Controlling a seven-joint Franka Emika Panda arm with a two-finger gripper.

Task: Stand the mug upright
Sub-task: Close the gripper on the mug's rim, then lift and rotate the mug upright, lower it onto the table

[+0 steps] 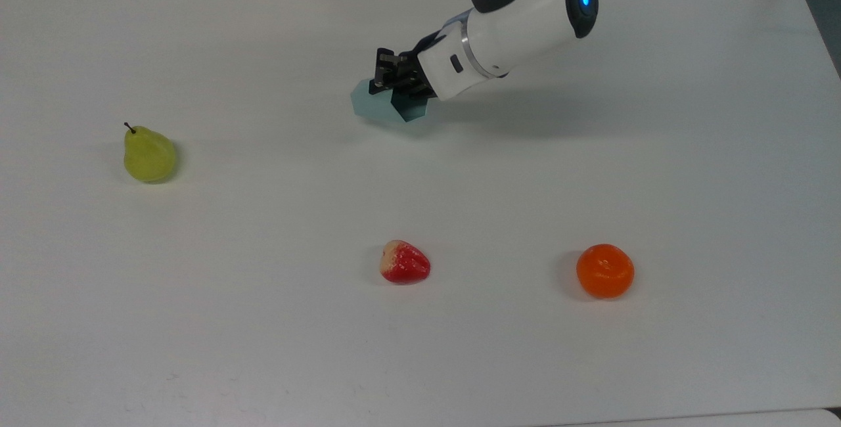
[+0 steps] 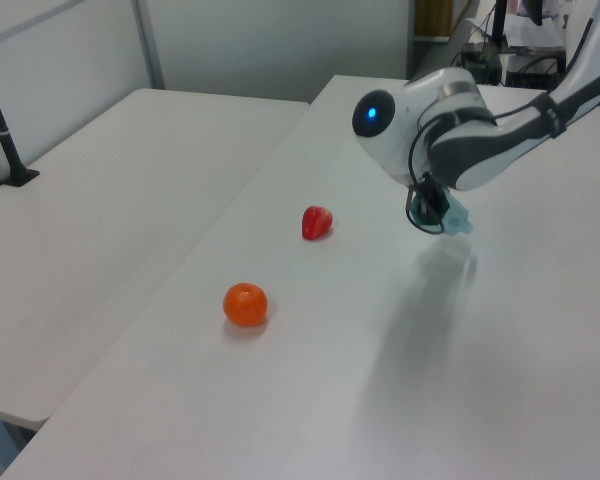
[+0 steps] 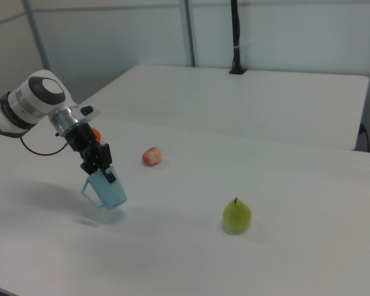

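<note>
End effector (image 3: 103, 168) is gripping the mug (image 3: 108, 191) by its rim, holding it tilted above the surface (image 3: 283, 185).

On the white table (image 1: 197, 322), a green pear (image 1: 149, 155) sits toward the top view's left, a red strawberry (image 1: 405, 262) near the middle, and an orange (image 1: 605, 271) well apart toward its right.

We see a white desk (image 1: 197, 348) under even indoor light, with a second white desk (image 2: 100, 200) set beside it across a narrow gap. A black pole (image 3: 235, 37) is clamped at the far edge of that second desk. Behind stand pale partition panels (image 3: 123, 37) with metal uprights, and beyond the desk some cluttered shelving (image 2: 510, 50).
</note>
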